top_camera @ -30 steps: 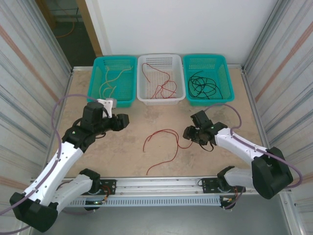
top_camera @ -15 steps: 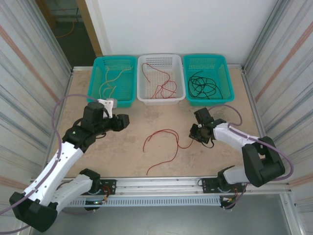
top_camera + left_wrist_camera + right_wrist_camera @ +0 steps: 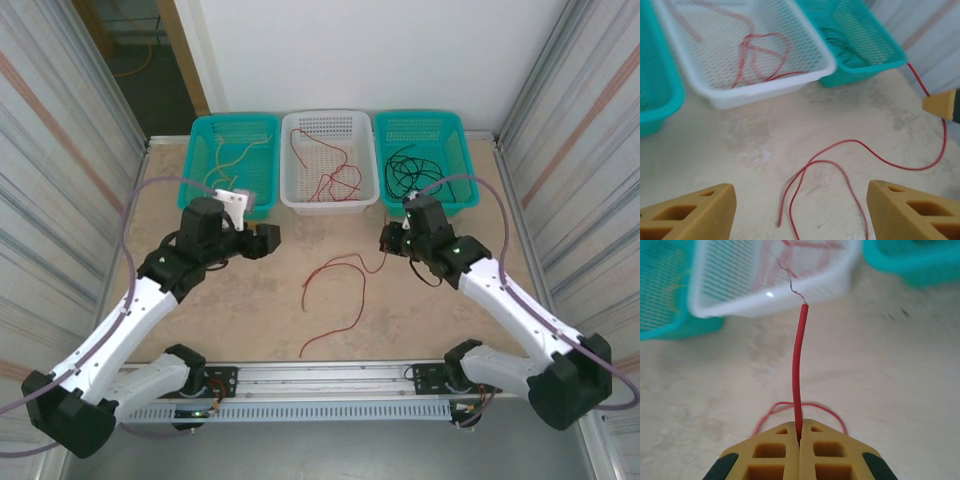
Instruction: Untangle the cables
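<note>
A sandy table [image 3: 240, 310] carries three baskets in a row along its far edge: a left teal basket [image 3: 190, 170] with pale cables [image 3: 225, 165], a white basket [image 3: 330, 204] with red cables [image 3: 335, 180], and a right teal basket [image 3: 425, 116] with black cables [image 3: 415, 172]. The left arm [image 3: 130, 320] reaches in from the near left, and the right arm [image 3: 510, 300] from the near right, each trailing a lilac hose. The left pincer [image 3: 272, 241] hangs near the left teal basket's near right corner, its fingers spread wide with nothing between them. The right pincer [image 3: 800, 427] sits just in front of the right teal basket, fingers pressed together on one end of a loose red cable [image 3: 797, 370]. The short stub sticking past the fingers points toward the white basket and ends in bare frayed strands. The rest of that cable trails leftward and curls across the bare middle of the table, between the two pincers and apart from every basket.
</note>
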